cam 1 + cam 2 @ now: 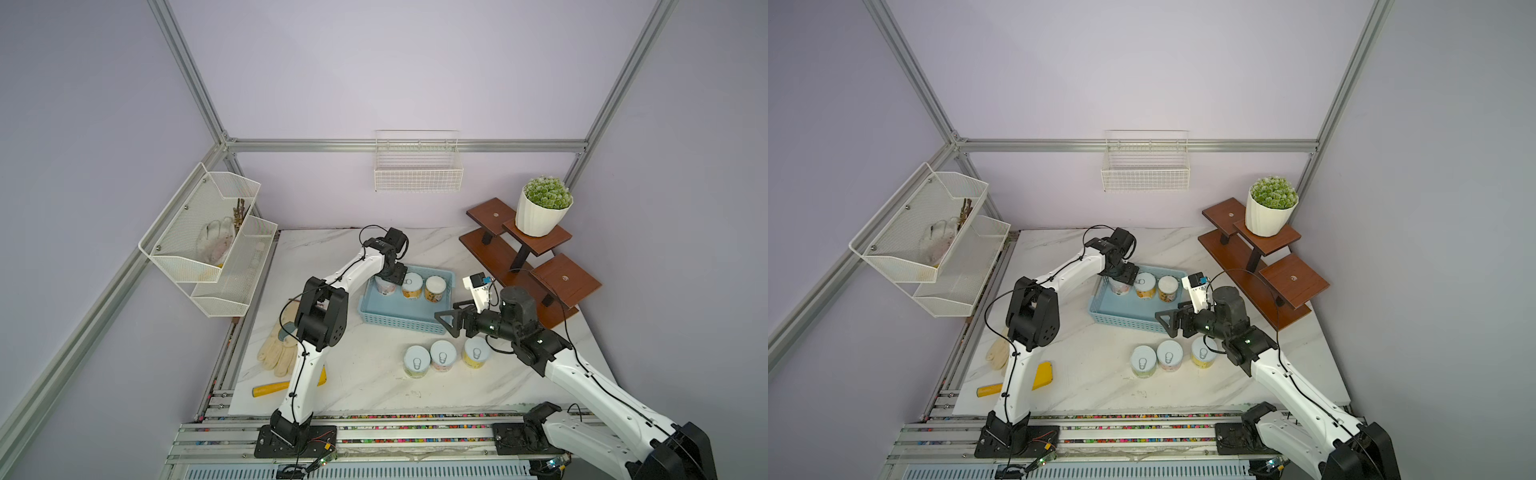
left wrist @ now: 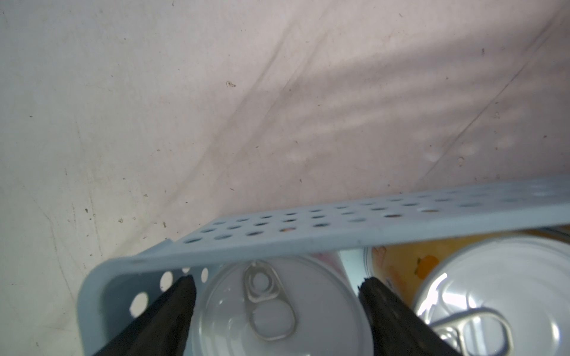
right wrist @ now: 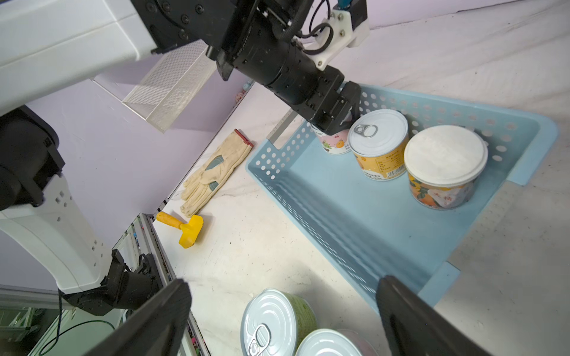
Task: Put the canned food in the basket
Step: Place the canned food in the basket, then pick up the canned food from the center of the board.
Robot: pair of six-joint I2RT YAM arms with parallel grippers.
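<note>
Six cans [image 1: 443, 355], one blue basket [image 1: 399, 324], and one glove [image 1: 276, 349] on the table [image 1: 374, 395], one potted plant on a stand, and wire baskets on the walls.

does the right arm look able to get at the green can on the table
Probably yes: the right pincer hangs open near the green can, nothing between them, though a neighbouring can sits close beside it.

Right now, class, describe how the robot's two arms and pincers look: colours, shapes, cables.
Both the left arm and right arm have white link shells between chunky black joints, with thin black cables running along them. The left pincer and right pincer have matte black tapering fingers. A white bracket with a blue plug sits on the right wrist.
</note>
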